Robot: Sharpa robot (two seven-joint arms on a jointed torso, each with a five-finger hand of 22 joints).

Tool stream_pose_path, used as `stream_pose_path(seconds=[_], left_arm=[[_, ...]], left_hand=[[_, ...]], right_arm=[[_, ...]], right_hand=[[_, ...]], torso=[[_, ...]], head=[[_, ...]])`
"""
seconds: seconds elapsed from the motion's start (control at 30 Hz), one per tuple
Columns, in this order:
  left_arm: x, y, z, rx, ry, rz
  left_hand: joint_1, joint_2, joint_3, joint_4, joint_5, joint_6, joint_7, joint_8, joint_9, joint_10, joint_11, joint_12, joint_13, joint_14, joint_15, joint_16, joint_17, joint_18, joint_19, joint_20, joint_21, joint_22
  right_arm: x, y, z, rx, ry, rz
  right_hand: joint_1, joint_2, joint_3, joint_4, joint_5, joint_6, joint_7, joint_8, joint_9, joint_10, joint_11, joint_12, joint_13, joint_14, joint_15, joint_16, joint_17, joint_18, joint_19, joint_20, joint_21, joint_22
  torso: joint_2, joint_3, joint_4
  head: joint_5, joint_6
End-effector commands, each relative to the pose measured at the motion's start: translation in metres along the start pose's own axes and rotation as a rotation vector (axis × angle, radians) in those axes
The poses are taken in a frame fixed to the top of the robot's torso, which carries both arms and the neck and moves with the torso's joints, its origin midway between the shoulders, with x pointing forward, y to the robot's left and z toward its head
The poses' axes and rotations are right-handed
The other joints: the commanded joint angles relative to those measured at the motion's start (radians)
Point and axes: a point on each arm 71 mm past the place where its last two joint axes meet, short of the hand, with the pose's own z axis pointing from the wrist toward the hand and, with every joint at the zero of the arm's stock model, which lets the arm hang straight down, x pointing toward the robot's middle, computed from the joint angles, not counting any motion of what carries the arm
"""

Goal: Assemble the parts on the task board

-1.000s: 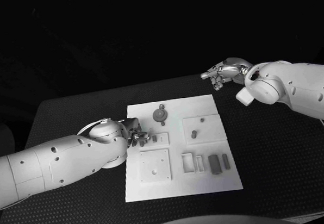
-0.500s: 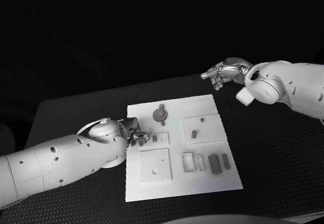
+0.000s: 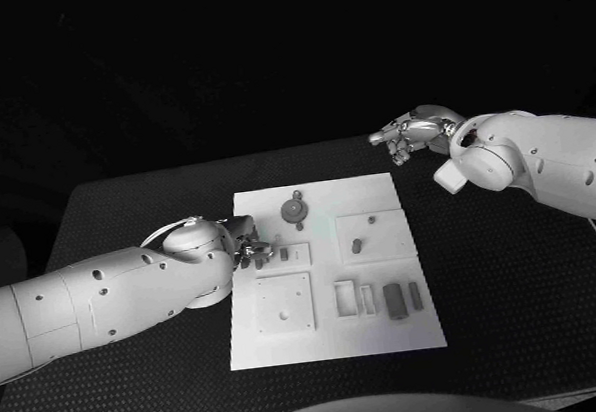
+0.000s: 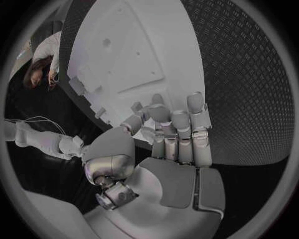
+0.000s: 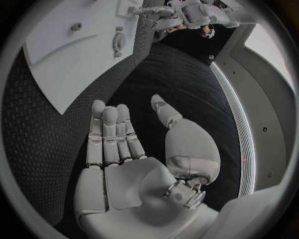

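Small grey plastic parts (image 3: 396, 300) sit on the flat white task board (image 3: 385, 337) mid-table, probably light, stiff and slippery, so I'd pinch their long sides; left hand (image 3: 251, 253) curls over the board, can't tell if it's gripping, right hand (image 5: 124, 144) spread, empty.

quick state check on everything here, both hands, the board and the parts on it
left hand: fingers down at the board's left edge; whether it holds a part, cannot tell
right hand: open, fingers apart, holding nothing, over the table beyond the board
task board: flat on the table, mid-table
round part: lying on the board's far end
two dark parts: lying side by side near the board's right edge
table: black, bearing the board
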Motion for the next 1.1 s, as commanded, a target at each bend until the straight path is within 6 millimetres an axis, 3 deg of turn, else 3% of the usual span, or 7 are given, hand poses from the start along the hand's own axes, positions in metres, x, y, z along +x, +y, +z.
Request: stream_pose_path(seconds=[0.03,0.33,0.43,0.47,0.6,0.87,1.1], left_arm=[[0.0029,-0.0009,-0.0002,0.003,0.023,0.015],[0.0031,-0.0027,0.001,-0.005,0.027,0.02],[0.0036,-0.004,0.001,-0.001,0.032,0.023],[0.0039,-0.004,0.0009,-0.001,0.036,0.026],[0.0039,-0.0024,0.001,-0.005,0.039,0.025],[0.0042,0.0,0.0007,-0.014,0.046,0.022],[0.004,0.0016,0.001,-0.021,0.046,0.021]], left_hand=[[0.058,0.058,0.016,-0.022,0.004,-0.009,-0.001,0.002,-0.002,-0.002,-0.005,0.004,-0.001,-0.005,0.005,0.004,-0.002,0.009,-0.001,-0.001,-0.003,0.02],[0.057,0.064,0.013,-0.023,0.013,-0.009,-0.001,0.002,-0.002,-0.002,-0.005,0.005,-0.002,-0.004,0.005,0.005,-0.002,0.008,-0.002,-0.001,-0.003,0.02],[0.028,0.101,0.004,-0.032,0.065,-0.007,0.0,0.003,-0.002,-0.003,-0.007,0.008,-0.002,-0.004,0.007,0.007,-0.002,0.007,-0.003,0.001,-0.003,0.021],[0.027,0.102,0.022,-0.031,0.035,-0.007,-0.003,0.003,-0.002,-0.004,-0.007,0.009,-0.002,-0.005,0.006,0.007,-0.002,0.009,-0.006,0.0,-0.005,0.02],[0.015,0.103,0.042,-0.03,0.032,-0.006,-0.003,0.003,-0.003,-0.004,-0.007,0.012,-0.002,-0.004,0.006,0.008,-0.002,0.009,-0.004,0.0,-0.003,0.021],[-0.014,0.114,0.073,-0.036,0.083,-0.002,-0.004,0.007,-0.001,-0.004,-0.008,0.021,0.0,-0.003,0.006,0.015,0.002,0.01,-0.001,-0.001,0.005,0.023],[-0.019,0.116,0.078,-0.037,0.094,-0.001,-0.005,0.008,0.0,-0.005,-0.009,0.024,0.001,-0.003,0.005,0.016,0.002,0.011,-0.001,-0.002,0.008,0.023]], right_arm=[[0.0018,0.0006,0.0001,-0.007,0.017,0.002],[0.0018,0.0006,0.0001,-0.006,0.016,0.001],[0.002,0.0007,0.0001,-0.007,0.017,0.002],[0.0021,0.0008,0.0002,-0.007,0.017,0.002],[0.0018,0.0005,-0.0001,-0.006,0.017,0.002],[0.0013,0.0002,-0.0003,-0.006,0.017,0.002],[0.0015,0.0003,-0.0002,-0.006,0.017,0.003]], right_hand=[[-0.006,0.006,-0.004,0.003,0.003,0.001,0.006,0.004,0.0,0.006,-0.001,0.006,-0.001,0.0,-0.006,-0.004,-0.001,0.015,0.0,0.006,-0.005,0.001],[-0.006,0.006,-0.004,0.004,0.003,0.001,0.006,0.005,0.0,0.006,-0.001,0.006,-0.002,0.0,-0.006,-0.004,-0.001,0.015,0.001,0.006,-0.005,0.002],[-0.006,0.006,-0.004,0.004,0.003,0.001,0.006,0.005,0.0,0.006,-0.001,0.006,-0.002,0.0,-0.006,-0.004,-0.001,0.015,0.0,0.006,-0.005,0.002],[-0.006,0.006,-0.004,0.004,0.003,0.001,0.006,0.005,0.0,0.006,-0.001,0.006,-0.002,0.0,-0.006,-0.004,-0.001,0.015,0.001,0.006,-0.005,0.002],[-0.006,0.005,-0.004,0.004,0.003,0.001,0.006,0.005,0.0,0.006,-0.001,0.007,-0.002,0.0,-0.006,-0.004,-0.001,0.015,0.001,0.006,-0.006,0.002],[-0.006,0.005,-0.004,0.004,0.003,0.001,0.006,0.005,0.0,0.006,-0.001,0.007,-0.003,0.0,-0.006,-0.004,-0.001,0.015,0.001,0.006,-0.006,0.002],[-0.006,0.005,-0.004,0.004,0.003,0.001,0.006,0.005,0.0,0.006,-0.001,0.007,-0.004,0.0,-0.006,-0.004,-0.001,0.015,0.001,0.006,-0.006,0.002]], torso=[[0.0,0.0006,0.0],[0.0,0.0011,-0.001],[0.0,0.0009,-0.0006],[0.0,0.0009,-0.0007],[0.0,0.0016,-0.0009],[0.0,0.0006,0.0001],[0.0,-0.0006,0.0001]], head=[[0.0,0.0],[0.0,-0.001],[-0.002,-0.002],[-0.001,-0.004],[-0.001,-0.005],[-0.002,-0.005],[-0.003,-0.004]])
